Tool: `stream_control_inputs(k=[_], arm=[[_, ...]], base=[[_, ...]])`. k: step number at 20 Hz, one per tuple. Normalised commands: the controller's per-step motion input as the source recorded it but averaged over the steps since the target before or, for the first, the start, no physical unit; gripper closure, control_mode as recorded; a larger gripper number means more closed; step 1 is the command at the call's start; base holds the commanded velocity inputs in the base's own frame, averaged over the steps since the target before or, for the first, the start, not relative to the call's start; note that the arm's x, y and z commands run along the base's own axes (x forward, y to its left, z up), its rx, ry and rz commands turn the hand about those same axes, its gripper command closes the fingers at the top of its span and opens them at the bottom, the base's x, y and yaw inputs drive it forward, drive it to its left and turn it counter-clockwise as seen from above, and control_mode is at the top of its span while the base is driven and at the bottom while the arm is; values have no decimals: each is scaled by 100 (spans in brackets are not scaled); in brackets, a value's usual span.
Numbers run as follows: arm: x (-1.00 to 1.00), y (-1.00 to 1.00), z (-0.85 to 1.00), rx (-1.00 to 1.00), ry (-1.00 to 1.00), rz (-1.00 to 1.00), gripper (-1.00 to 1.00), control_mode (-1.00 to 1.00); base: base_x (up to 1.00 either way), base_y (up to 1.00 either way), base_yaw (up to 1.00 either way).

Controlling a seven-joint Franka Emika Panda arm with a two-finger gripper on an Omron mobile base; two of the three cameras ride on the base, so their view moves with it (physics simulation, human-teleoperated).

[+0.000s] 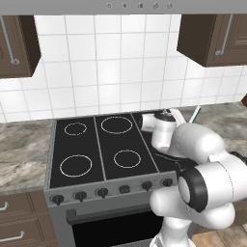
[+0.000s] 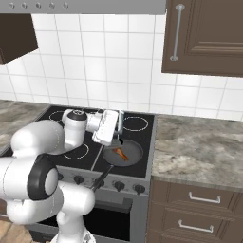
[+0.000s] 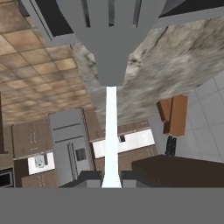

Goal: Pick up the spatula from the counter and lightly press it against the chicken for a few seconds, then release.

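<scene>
Two dark fingertips [image 3: 89, 178] of the gripper [image 3: 111, 179] are pressed onto the pale handle of the spatula [image 3: 111, 105], whose grey slotted blade stands out ahead of the hand. Gripping low on the handle leaves the whole blade free for pressing. The hand hangs over the front right part of the stove [image 1: 111, 144], just above the far side of the frying pan [image 2: 136, 147] on the front right burner. The chicken [image 2: 121, 154] lies there as a small orange-brown piece near the pan's middle. The spatula seems aimed down rather than raised: the hand view looks along it at the granite counter [image 3: 175, 65], floor tiles and a distant fridge [image 3: 70, 144]. So the blade is apart from the chicken, and I judge the hand need only bring it onto the meat for a light press. The dark pan handle [image 2: 102, 179] juts past the stove's front edge over the knobs [image 2: 119, 185], and the pan's rim is what the blade has to clear on its way in.
</scene>
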Motion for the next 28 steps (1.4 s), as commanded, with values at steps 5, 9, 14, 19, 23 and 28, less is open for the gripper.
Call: stream_control_inputs(k=[5, 9, 14, 19, 23, 28], arm=[[0, -1, -11, 0, 0, 0, 100, -100], [3, -3, -13, 0, 1, 0, 100, -100], [10, 0, -12, 0, 2, 0, 100, -100], [12, 0, -14, 0, 3, 0, 100, -100], [16, -6, -11, 0, 2, 0, 100, -100], [17, -5, -12, 0, 1, 0, 100, -100]], base=[[0, 0, 0], [0, 0, 0], [0, 0, 0], [0, 0, 0], [0, 0, 0], [0, 0, 0]])
